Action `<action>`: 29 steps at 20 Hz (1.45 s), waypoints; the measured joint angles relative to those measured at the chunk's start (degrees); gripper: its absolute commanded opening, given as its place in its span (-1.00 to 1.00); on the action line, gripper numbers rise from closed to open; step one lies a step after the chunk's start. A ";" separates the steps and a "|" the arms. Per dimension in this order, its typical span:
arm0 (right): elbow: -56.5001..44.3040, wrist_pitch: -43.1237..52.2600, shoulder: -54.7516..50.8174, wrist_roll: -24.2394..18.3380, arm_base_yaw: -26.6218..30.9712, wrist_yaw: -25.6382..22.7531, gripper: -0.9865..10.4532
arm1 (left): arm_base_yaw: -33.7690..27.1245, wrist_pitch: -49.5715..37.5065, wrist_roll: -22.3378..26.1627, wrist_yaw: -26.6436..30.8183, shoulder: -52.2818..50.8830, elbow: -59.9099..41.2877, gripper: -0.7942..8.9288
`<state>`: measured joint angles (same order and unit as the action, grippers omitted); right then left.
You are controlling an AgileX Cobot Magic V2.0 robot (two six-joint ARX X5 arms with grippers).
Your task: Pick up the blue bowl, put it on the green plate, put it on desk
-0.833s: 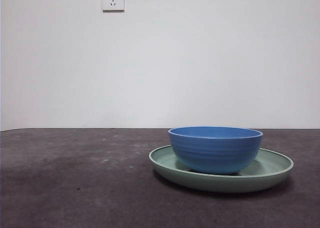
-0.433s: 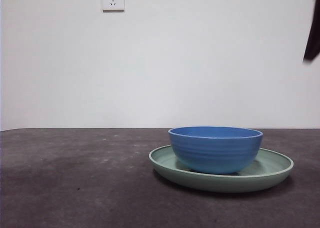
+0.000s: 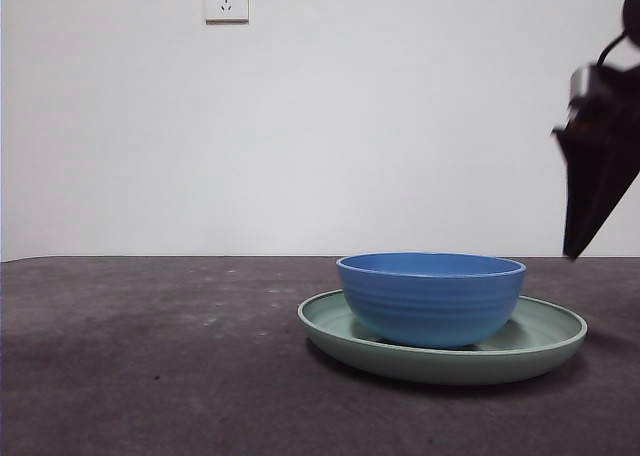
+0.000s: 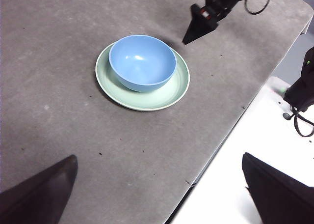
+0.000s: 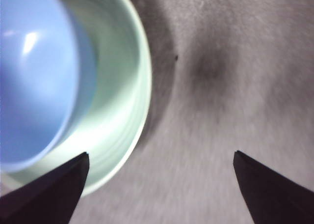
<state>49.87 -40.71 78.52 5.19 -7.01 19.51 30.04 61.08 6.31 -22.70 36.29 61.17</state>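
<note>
Right end effector (image 3: 590, 191) open above green plate (image 3: 540, 351); blue bowl (image 3: 432, 298) unlabelled

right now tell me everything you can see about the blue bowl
The blue bowl is round, deep and medium blue, smooth like plastic, with faint horizontal ridges on its outer wall. It looks empty and stands upright inside the green plate, resting on the plate's floor, set off-centre in it. Nothing else touches it; the right pincer hangs in the air beside the plate.
</note>
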 measured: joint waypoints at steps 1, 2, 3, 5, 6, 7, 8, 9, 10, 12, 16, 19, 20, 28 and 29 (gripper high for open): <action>0.00 0.96 1.97 -0.07 -0.02 0.04 -0.03 | 0.00 0.00 0.00 0.00 0.00 0.00 0.32; 0.00 1.60 3.69 -0.11 -0.02 0.50 -0.03 | 0.00 0.00 0.00 0.00 0.00 0.00 0.32; 0.00 2.32 5.81 -0.17 -0.02 1.86 -0.03 | 0.00 0.00 0.00 0.00 0.00 0.00 0.32; 0.00 4.26 8.96 -0.31 -0.09 4.55 -0.03 | -0.02 0.00 0.00 0.00 0.00 0.00 0.32; 0.00 5.46 10.25 -0.31 -0.24 5.07 -0.03 | 0.00 0.00 0.00 0.00 0.00 0.00 0.32; 0.24 6.12 11.08 -0.39 -0.48 5.27 -0.03 | 0.00 0.00 0.00 0.00 0.00 0.00 0.32; 0.37 7.39 11.52 -0.33 -0.74 5.40 -0.10 | 0.00 -0.02 0.00 0.00 0.00 0.00 0.32; 0.57 7.96 11.93 -0.33 -1.05 5.38 -0.21 | 0.00 -0.02 0.00 0.00 0.00 0.00 0.32; 0.59 8.79 12.35 -0.35 -1.31 5.25 -0.31 | 0.00 -0.02 0.00 0.00 0.00 0.00 0.32; 0.59 10.05 13.11 -0.37 -1.79 5.22 -0.52 | -0.02 -0.02 0.00 0.00 0.00 0.00 0.32; 0.55 10.86 13.68 -0.37 -2.38 5.42 -0.77 | 0.00 -0.02 0.00 0.00 0.00 0.00 0.32; 0.55 11.17 13.68 -0.24 -2.36 6.14 -0.80 | 0.00 0.00 0.02 0.00 0.00 0.00 0.32; 0.55 11.21 13.68 -0.09 -2.36 6.32 -0.80 | 0.00 -0.02 0.02 0.00 0.00 0.00 0.32; 5.14 9.92 13.68 4.22 -3.21 8.52 -0.80 | 0.00 -0.02 0.02 0.00 0.00 0.00 0.32; 6.08 9.94 13.68 5.25 -3.98 8.61 -0.80 | 0.00 -0.02 0.02 0.00 0.00 0.00 0.32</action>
<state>55.94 -30.76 92.20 10.44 -10.98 28.12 30.04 61.06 6.33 -22.70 36.29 61.17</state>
